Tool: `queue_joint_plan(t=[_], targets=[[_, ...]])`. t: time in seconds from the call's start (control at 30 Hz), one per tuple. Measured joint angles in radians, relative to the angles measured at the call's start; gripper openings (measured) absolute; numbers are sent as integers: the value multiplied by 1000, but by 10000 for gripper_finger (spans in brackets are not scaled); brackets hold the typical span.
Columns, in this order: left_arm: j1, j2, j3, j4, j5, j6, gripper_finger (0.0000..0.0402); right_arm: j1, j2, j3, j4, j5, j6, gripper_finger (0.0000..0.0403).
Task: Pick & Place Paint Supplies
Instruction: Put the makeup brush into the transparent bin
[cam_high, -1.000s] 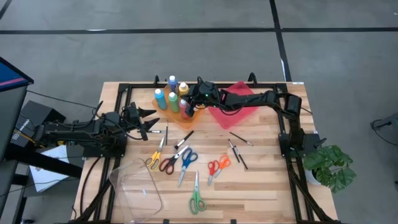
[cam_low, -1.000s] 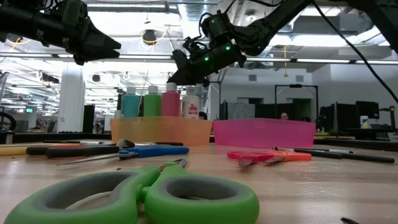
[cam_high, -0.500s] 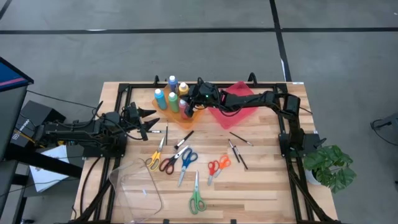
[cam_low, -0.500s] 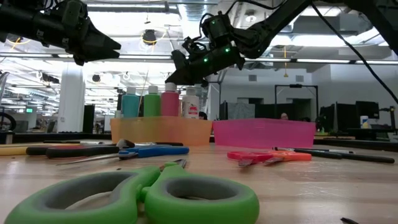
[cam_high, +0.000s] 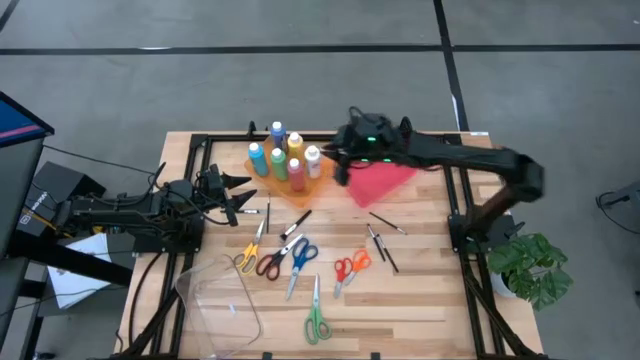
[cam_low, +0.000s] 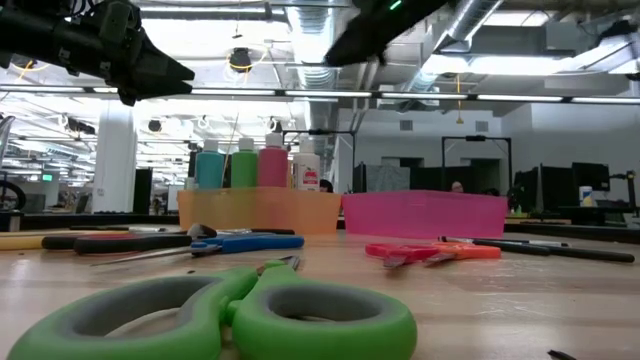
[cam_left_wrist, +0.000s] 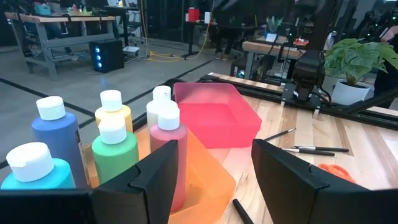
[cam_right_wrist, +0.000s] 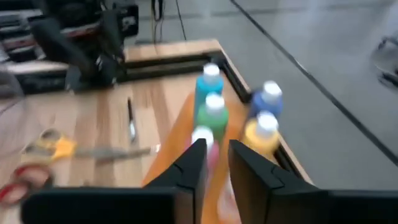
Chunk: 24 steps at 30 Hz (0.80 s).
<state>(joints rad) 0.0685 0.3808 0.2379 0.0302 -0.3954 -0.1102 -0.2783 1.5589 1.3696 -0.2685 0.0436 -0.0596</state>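
1. So far, you had six paint bottles (cam_high: 284, 157) standing in the orange tray (cam_high: 315, 184).
2. Scissors (cam_high: 300, 260) and brushes (cam_high: 382, 245) lay on the table (cam_high: 420, 300) beyond that tray.
3. Your right tool (cam_high: 340, 165), fingers slightly apart and empty, hung beside the tray; left tool (cam_high: 247, 196) gaped.

Orange tray (cam_high: 268, 178) holds 6 white-capped bottles: teal bottle (cam_left_wrist: 34, 177), blue bottle (cam_left_wrist: 57, 140), green bottle (cam_left_wrist: 115, 160), yellow bottle (cam_left_wrist: 112, 114), pink bottle (cam_left_wrist: 168, 149), white bottle (cam_left_wrist: 160, 106). Pink-red tray (cam_high: 381, 180) beside it. Scissors: green scissors (cam_high: 316, 319), orange scissors (cam_high: 351, 268), blue scissors (cam_high: 300, 258), red scissors (cam_high: 271, 262), yellow scissors (cam_high: 249, 254). Dark brushes (cam_high: 381, 243) on light wood table (cam_high: 420, 300) with black frame. Both arms black
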Motion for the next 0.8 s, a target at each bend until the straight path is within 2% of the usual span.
queue_joint_plan(t=[0.17,0.3,0.43,0.63,0.8], targets=[[0,0,0,-1,0,0,200,89,-237,-90,-204,161,89,83],[0,0,0,-1,0,0,200,207,-405,-224,-237,309,226,88],[0,0,0,-1,0,-2,200,333,-507,-371,-246,422,366,88],[0,0,0,-1,0,-3,200,497,-523,-558,-251,588,582,88],[0,0,0,-1,0,-3,200,575,-462,-644,-281,608,777,88]])
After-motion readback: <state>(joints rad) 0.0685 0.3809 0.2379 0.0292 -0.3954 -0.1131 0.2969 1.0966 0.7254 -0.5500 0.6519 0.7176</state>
